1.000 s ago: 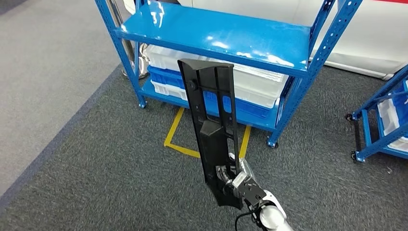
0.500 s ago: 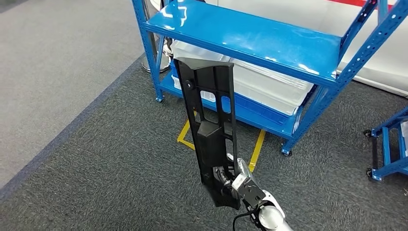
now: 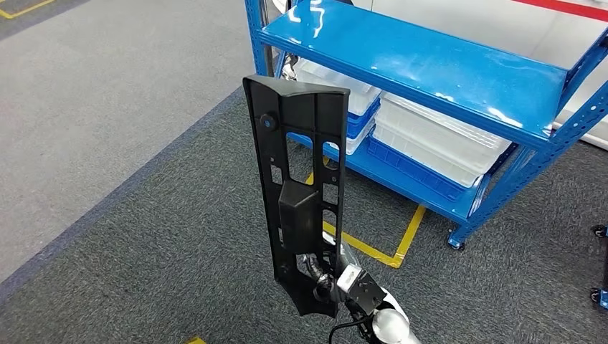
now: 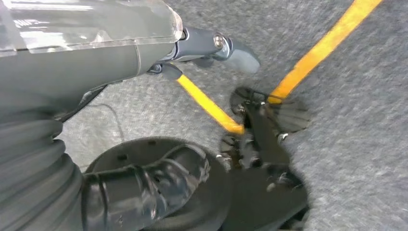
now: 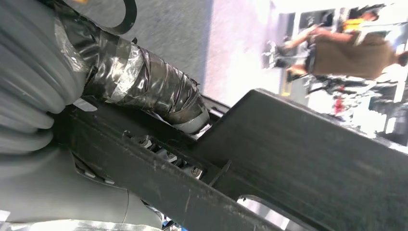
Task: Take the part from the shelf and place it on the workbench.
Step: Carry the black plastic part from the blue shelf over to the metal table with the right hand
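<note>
R hand point(image 3: 331, 276) clamped on part point(image 3: 301, 179), upright above it; shelf point(image 3: 430, 64) beyond. L hand point(image 4: 144, 187) open, empty. Carry step; next: find worktop, lay part down.

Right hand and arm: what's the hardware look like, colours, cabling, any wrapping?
Right hand: dark fingers with a silver metal block at the wrist, rounded silver forearm, thin black cable looping beside it. The right wrist view shows a grey ribbed cover and a finger wrapped in shiny black tape.
</note>
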Controlling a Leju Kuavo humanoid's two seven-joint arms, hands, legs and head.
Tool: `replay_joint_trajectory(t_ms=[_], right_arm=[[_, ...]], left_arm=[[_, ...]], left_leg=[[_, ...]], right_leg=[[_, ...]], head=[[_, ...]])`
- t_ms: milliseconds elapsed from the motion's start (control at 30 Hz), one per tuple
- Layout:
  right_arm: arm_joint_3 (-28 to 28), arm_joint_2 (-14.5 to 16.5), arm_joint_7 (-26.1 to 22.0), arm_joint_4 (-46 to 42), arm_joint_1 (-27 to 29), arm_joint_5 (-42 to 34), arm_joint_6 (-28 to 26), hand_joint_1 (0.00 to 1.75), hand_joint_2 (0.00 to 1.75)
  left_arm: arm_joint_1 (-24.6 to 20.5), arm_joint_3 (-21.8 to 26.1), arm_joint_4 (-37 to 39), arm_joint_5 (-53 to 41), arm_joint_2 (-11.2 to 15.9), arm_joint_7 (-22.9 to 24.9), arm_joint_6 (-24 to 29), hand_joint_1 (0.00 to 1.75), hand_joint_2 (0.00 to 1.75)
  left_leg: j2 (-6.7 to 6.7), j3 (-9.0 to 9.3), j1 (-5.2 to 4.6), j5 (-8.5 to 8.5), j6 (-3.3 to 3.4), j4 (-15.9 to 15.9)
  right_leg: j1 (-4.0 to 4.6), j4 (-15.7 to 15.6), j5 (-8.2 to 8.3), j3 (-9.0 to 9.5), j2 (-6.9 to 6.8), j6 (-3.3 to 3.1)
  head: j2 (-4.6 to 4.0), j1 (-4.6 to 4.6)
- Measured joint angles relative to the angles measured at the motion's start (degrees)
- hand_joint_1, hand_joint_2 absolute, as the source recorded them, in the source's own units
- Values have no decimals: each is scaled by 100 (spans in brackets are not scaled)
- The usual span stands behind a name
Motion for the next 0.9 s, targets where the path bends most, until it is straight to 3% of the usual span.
replay_joint_trajectory(t_ms=[67,100,133,167,200,300,367,433,500,567,633,667,700,733,800,867,900], right_arm=[[26,26,-18,4,-10,-28,81,175,175],[37,28,-23,11,-10,-36,116,175,175],[48,29,-26,19,-9,-41,145,175,175],[59,31,-30,26,-9,-44,173,175,175],[69,36,-38,31,-10,-47,196,175,175],[82,58,-65,31,-25,-52,245,175,175],[95,65,-76,32,-45,-54,262,175,175],[112,77,-85,31,-62,-54,296,175,175],[120,90,-101,30,-70,-52,335,175,175],[121,84,-119,31,-50,-48,362,175,175],[121,69,-130,32,3,-42,386,175,175],[121,64,-134,32,27,-40,404,175,175],[121,62,-141,31,43,-37,420,175,175],[121,61,-147,25,50,-29,434,175,175],[121,60,-160,7,57,-8,449,175,175],[121,59,-171,-14,71,14,453,175,175],[122,59,-175,-25,80,22,454,175,175]], left_arm=[[-10,-16,0,-19,1,22,3,0,175],[-16,-20,0,-24,1,29,9,0,175],[-16,-21,0,-29,1,39,21,0,175],[-9,-22,0,-34,3,48,40,0,175],[-1,-23,-1,-38,9,55,69,0,175],[0,-23,-2,-39,32,63,153,0,175],[-6,-23,-2,-39,40,63,193,0,175],[6,-22,-2,-39,48,64,250,0,175],[12,-21,-2,-39,53,64,303,0,175],[1,-21,-2,-39,55,64,332,0,175],[-6,-21,-2,-40,56,63,342,0,175],[-5,-21,-2,-42,56,62,345,0,175],[-3,-21,-2,-44,56,62,350,0,175],[-1,-21,-2,-45,56,62,355,0,175],[-3,-20,-1,-51,51,62,359,0,175],[-2,-19,0,-61,46,63,363,0,175],[3,-19,0,-67,45,65,369,0,175]], left_leg=[[254,-276,18,-342,-55,617],[299,-438,34,-491,-80,965],[324,-547,47,-561,-102,1204],[345,-557,59,-523,-119,1247],[377,-454,68,-388,-129,1068],[658,120,44,40,-85,4],[724,229,-1,60,-7,-248],[610,220,-3,83,72,-271],[512,239,17,119,150,-322],[413,244,22,138,210,-343],[285,237,12,138,234,-332],[213,236,7,135,234,-320],[137,235,5,129,232,-303],[64,235,5,120,225,-283],[-66,213,2,99,195,-231],[-177,165,18,101,130,-205],[-234,145,24,110,86,-205]], right_leg=[[4,-17,5,10,-143,-32],[8,-13,1,8,-222,-35],[10,-9,-5,6,-299,-35],[9,-4,-14,7,-373,-31],[7,1,-25,13,-439,-22],[27,16,-66,49,-602,39],[53,17,-82,64,-694,96],[51,12,-97,83,-748,166],[27,186,-245,24,-572,222],[9,789,-591,-252,-303,234],[8,1469,-843,-593,-200,232],[9,1585,-816,-668,-184,228],[8,1483,-677,-640,-169,217],[8,1179,-460,-515,-133,198],[1,452,-121,-209,102,153],[14,137,-52,-86,267,135],[27,113,-49,-80,246,131]], head=[[0,-24],[0,-23],[0,-23],[0,-23],[0,-24],[0,-21],[0,-16],[0,-15],[0,-14],[0,-13],[0,-14],[0,-14],[0,-14],[0,-14],[0,-15],[0,-16],[0,-16]])
